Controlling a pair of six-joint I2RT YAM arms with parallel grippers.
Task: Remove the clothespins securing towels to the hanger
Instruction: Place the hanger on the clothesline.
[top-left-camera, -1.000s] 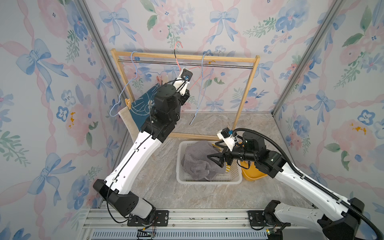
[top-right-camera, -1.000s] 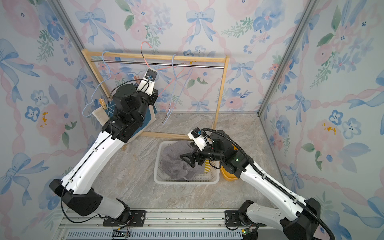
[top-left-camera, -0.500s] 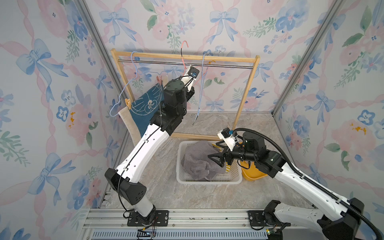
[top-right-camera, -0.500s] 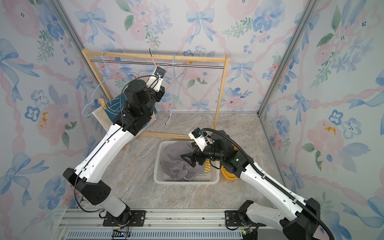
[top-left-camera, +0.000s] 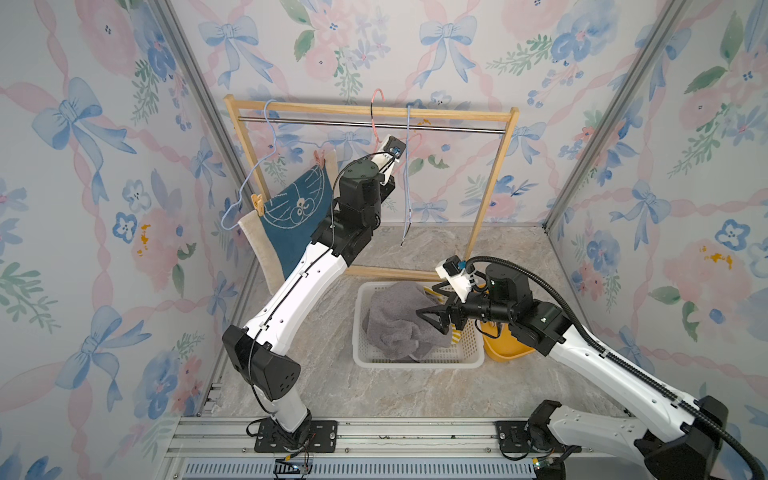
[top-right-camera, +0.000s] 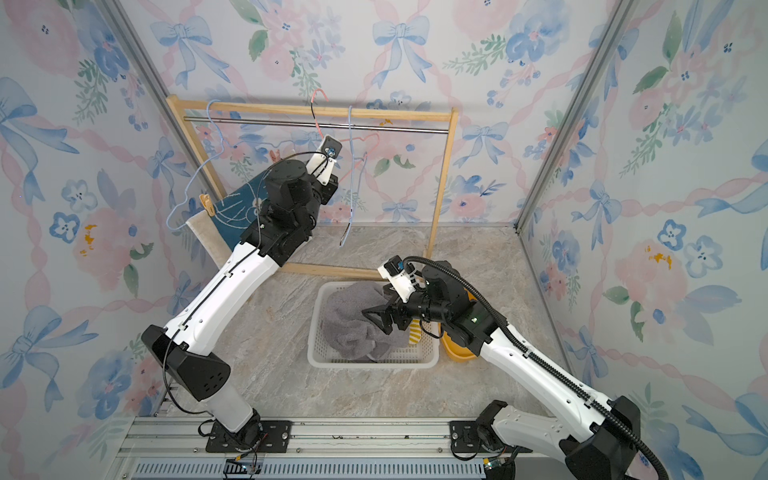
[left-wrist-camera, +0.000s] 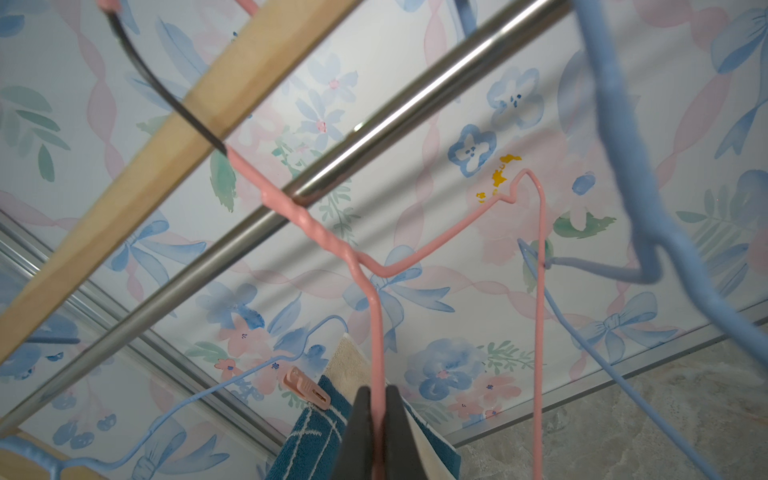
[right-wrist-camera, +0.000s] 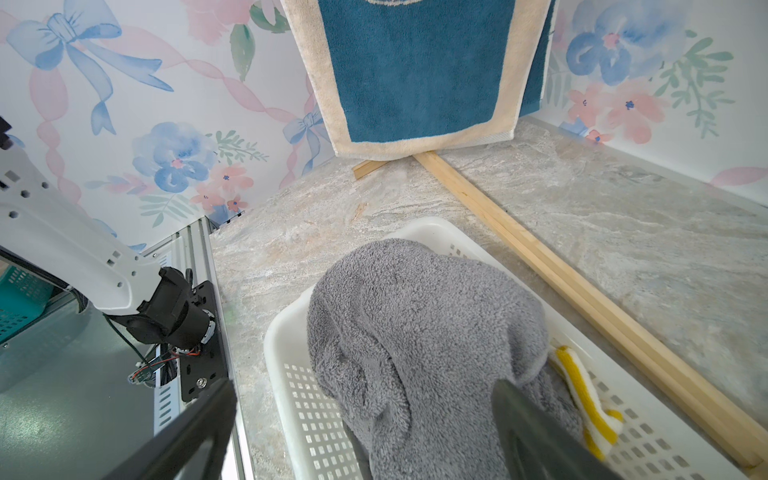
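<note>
Left fingers pinched together on a wire of the pink hanger, up by the metal rail of the wooden rack. Right fingers wide apart, holding nothing, hovering over the white basket.

Basket holds a crumpled grey towel. A yellow-and-white striped towel pokes out from under it on one side. Yellow tub sits just beside the basket, mostly hidden by the right arm, so contents cannot be told.

Surface is grey-beige marble pattern; the rack stands on it toward the back wall. Walls carry floral wallpaper with blue bows.

Blue towel has a cream border and a white line drawing. It hangs tilted from a light-blue hanger at the rack end nearest the left arm. Two clothespins are on it. The pink clothespin grips the higher top corner and the yellow clothespin the lower one, both clipping towel to hanger wire. Bare blue hanger hangs just beside the pink one.
</note>
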